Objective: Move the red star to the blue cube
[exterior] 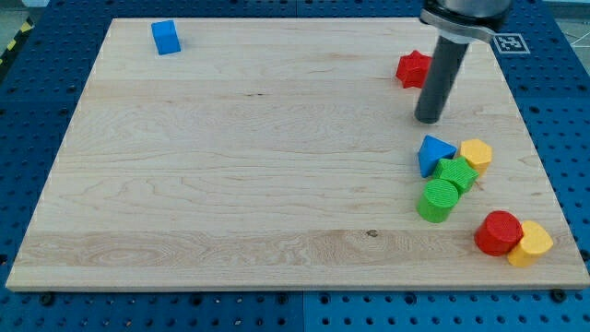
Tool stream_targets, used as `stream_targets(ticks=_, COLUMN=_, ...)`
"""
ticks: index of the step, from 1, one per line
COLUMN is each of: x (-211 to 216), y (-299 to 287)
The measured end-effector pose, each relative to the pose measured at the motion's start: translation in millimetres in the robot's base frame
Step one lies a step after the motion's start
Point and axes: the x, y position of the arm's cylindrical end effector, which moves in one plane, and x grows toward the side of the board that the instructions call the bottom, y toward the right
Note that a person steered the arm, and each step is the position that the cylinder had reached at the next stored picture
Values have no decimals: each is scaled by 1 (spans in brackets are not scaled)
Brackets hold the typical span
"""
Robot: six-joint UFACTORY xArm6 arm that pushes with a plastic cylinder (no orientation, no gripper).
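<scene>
- The red star [414, 68] sits at the far right of the wooden board [258, 166], close to the far edge, partly hidden by my rod on its right side.
- The blue cube [166, 37] is at the far left corner of the board, well apart from the star, with bare wood all the way between them.
- My tip [428, 119] is down on the board just near-side and slightly right of the star. I can't tell whether the rod is touching the star; in this view the shaft overlaps the star's right edge.
- There is no jaw on this rig, only the bare rod, so nothing is held; the tip simply rests at table height.
- The relation that matters: the star lies to the far-left of my tip, and the cube lies far off to the left of the star and a little farther back. So I judge the tip wants to be on the star's right side, a shade nearer than its centre, to drive it leftward along the far edge.
- From where the tip stands now, pushing straight away would likely send the star off the far edge, not toward the cube.
- A cluster sits nearer on the right: a blue triangular block [433, 153], a yellow block [477, 153], a green block [455, 173] and a green cylinder [438, 200], touching one another.
- Nearest right corner: a red cylinder [499, 232] against a second yellow block [531, 243].
- None of these lie on the star's path.
</scene>
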Motion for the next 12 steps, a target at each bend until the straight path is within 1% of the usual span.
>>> stream_targets(ticks=1, x=-8, y=28)
stream_targets(ticks=3, x=-61, y=53)
stream_targets(ticks=4, x=-87, y=52)
stream_targets(ticks=5, x=-115, y=30)
stream_targets(ticks=6, x=-125, y=4)
stream_targets(ticks=7, x=-119, y=29)
stream_targets(ticks=8, x=-111, y=74)
stream_targets(ticks=9, x=-88, y=80)
stream_targets(ticks=10, x=-93, y=52)
stream_targets(ticks=12, x=-98, y=-30)
